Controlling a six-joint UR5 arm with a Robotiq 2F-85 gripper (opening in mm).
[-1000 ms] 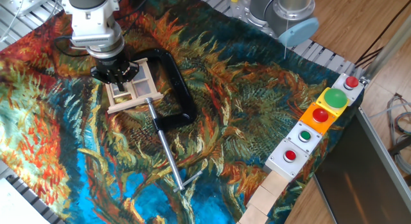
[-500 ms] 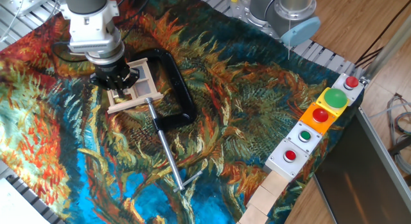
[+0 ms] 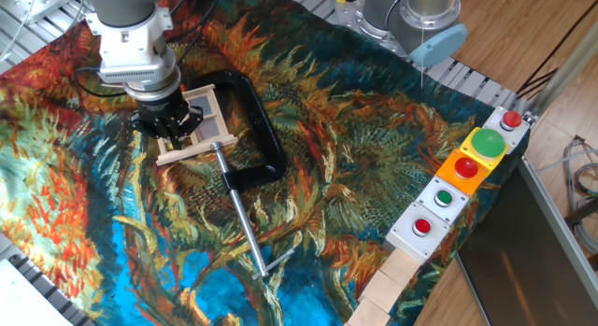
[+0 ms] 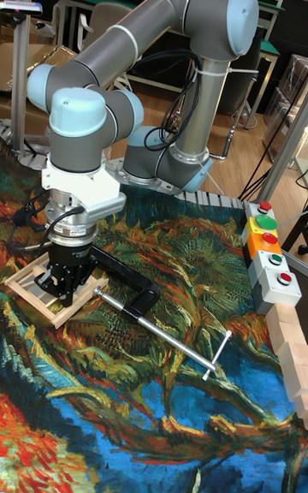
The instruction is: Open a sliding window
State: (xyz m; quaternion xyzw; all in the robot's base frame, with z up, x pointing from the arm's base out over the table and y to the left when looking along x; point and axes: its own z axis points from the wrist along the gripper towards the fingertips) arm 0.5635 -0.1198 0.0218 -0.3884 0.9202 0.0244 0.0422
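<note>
The sliding window [image 3: 211, 132] is a small pale wooden frame with crossbars lying flat on the patterned cloth at the upper left. In the tall fixed view the window [image 4: 32, 292] lies under the arm's wrist. My gripper [image 3: 171, 130] points straight down with its black fingertips inside the frame, on its left half. The gripper [image 4: 65, 285] hides that part of the window. A greyish pane shows just right of the fingers. Whether the fingers are spread or closed is hidden by the gripper body.
A black C-clamp [image 3: 264, 139] with a steel rod [image 3: 245, 223] grips the window's right edge and stretches toward the front. Button boxes [image 3: 465, 169] and wooden blocks [image 3: 385, 287] line the right edge. The arm's base [image 3: 416, 22] stands at the back.
The gripper has shifted a little to the left and toward the front across the window. The window frame and clamp stay where they were.
</note>
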